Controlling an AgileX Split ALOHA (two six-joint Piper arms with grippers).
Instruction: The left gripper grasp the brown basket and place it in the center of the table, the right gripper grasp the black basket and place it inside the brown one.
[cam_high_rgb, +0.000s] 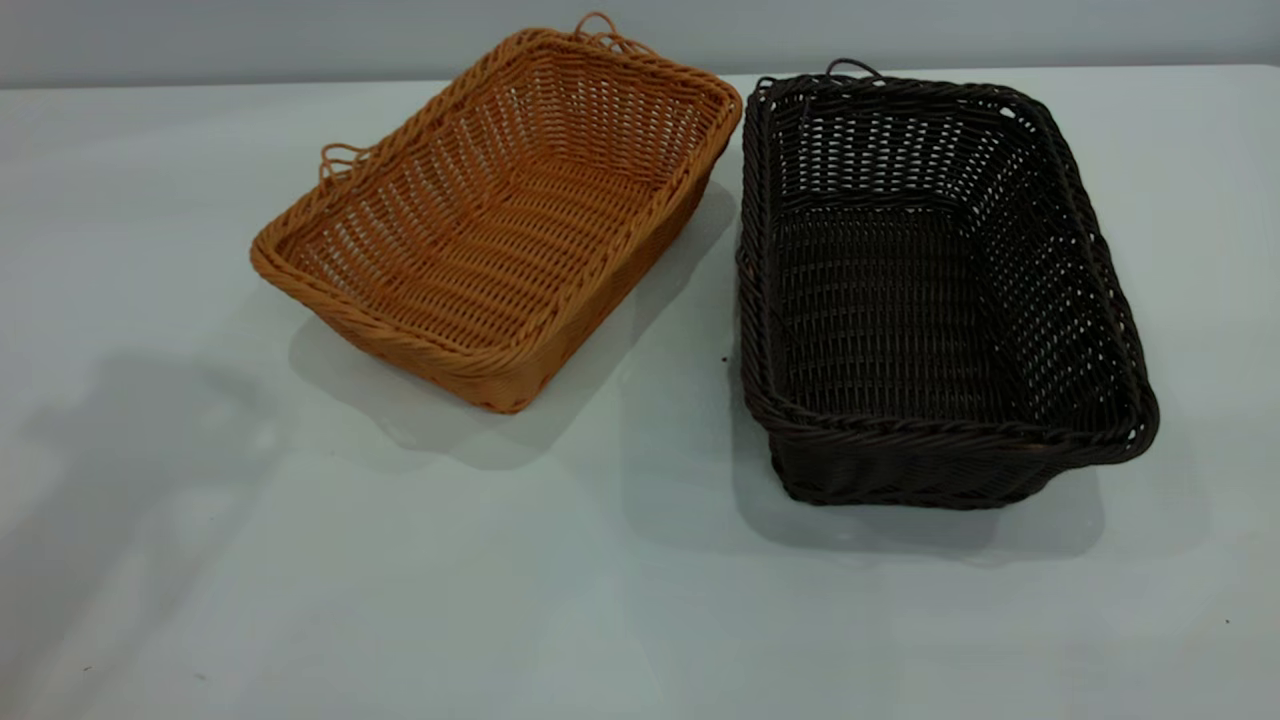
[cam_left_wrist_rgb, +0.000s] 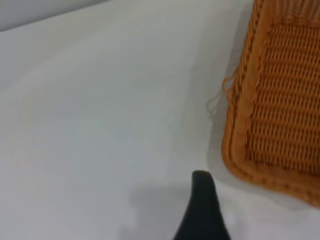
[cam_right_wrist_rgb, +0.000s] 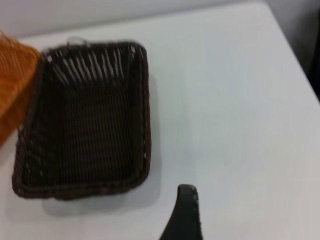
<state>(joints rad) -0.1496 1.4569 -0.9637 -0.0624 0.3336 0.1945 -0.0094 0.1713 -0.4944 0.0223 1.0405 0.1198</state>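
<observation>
The table (cam_high_rgb: 200, 560) holds both baskets side by side, neither one lifted yet. The black basket (cam_high_rgb: 930, 290) sits at about 3 o'clock from the table's middle in the outside view, its long axis running nearly 12 to 6. The brown basket (cam_high_rgb: 500, 215) sits at about 10 o'clock, its long axis skewed from 1 toward 7, loop handles on its far short end and left long side. Their far corners are very close; I cannot tell whether they touch.

That closeness is the main risk, in my judgement: dragging the brown basket toward the centre could snag the black one and shove it off line. The skew is another: unless the brown basket is squared up, the black one, similar in size, could catch on its rim instead of dropping in.

The left gripper (cam_left_wrist_rgb: 201, 210) hangs over bare table near the brown basket's corner. The right gripper (cam_right_wrist_rgb: 184, 212) hangs beside the black basket's long wall. Only one finger of each shows, so I cannot tell how wide either stands.
</observation>
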